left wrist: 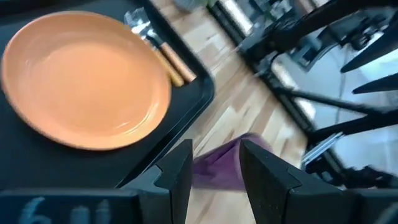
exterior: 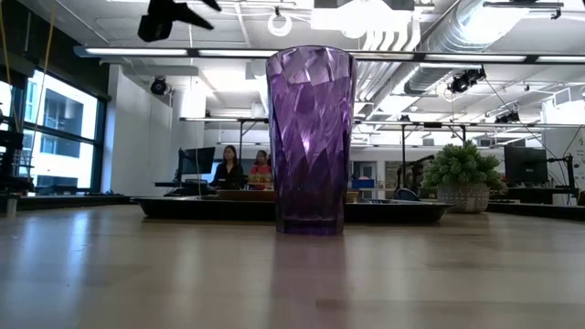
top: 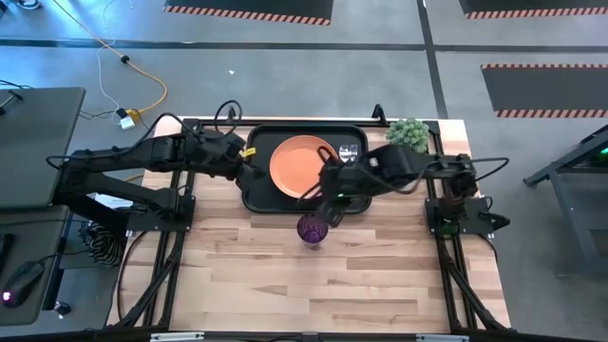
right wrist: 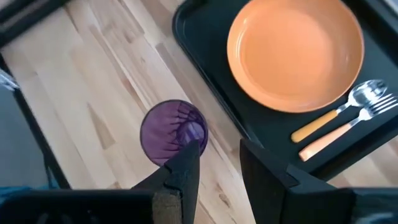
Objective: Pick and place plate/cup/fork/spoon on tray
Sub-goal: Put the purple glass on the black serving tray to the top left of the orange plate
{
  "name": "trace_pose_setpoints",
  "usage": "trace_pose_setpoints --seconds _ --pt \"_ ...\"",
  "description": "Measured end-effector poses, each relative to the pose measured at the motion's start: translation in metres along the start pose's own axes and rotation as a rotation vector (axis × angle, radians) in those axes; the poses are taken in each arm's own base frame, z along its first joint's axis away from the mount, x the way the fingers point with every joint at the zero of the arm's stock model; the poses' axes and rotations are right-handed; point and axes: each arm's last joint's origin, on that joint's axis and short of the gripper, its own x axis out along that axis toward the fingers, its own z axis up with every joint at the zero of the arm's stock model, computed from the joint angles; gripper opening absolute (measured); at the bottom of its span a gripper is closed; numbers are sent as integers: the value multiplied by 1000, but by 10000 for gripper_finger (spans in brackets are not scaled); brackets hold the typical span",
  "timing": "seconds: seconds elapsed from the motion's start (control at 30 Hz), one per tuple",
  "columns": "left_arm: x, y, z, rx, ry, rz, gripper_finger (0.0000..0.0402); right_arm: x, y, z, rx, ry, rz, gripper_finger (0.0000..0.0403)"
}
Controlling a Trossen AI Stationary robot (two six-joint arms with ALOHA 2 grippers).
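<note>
Pale wooden desk [top: 285, 285] in an open workshop, people seated far behind. Black tray [top: 261, 195] carrying orange plate [top: 299, 163], fork [right wrist: 348, 127] and spoon [right wrist: 339, 109]. Purple cup [top: 313, 229] upright on bare wood beside tray. Right end effector [top: 332, 211] slightly parted, empty, above cup. Left end effector [top: 249, 163] likewise parted, empty, over tray edge.

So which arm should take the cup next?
Probably the left: its open pincer points toward the cup, which stands on the table in front of the tray. The left pincer sits over the tray's left end.
</note>
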Motion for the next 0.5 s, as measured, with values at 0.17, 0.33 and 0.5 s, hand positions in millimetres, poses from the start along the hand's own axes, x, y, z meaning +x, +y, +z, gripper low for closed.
trace_pose_setpoints --seconds 0.17,0.33,0.5 --pt "-9 -11 11 -16 -49 -50 122 -25 -7 -6 -12 -69 14 106" --pt "-16 -18 18 -52 -70 -75 122 -45 -15 -11 -44 -132 12 106" --pt "-17 -24 24 -105 -73 -92 122 -55 -21 -12 -80 -159 14 106"
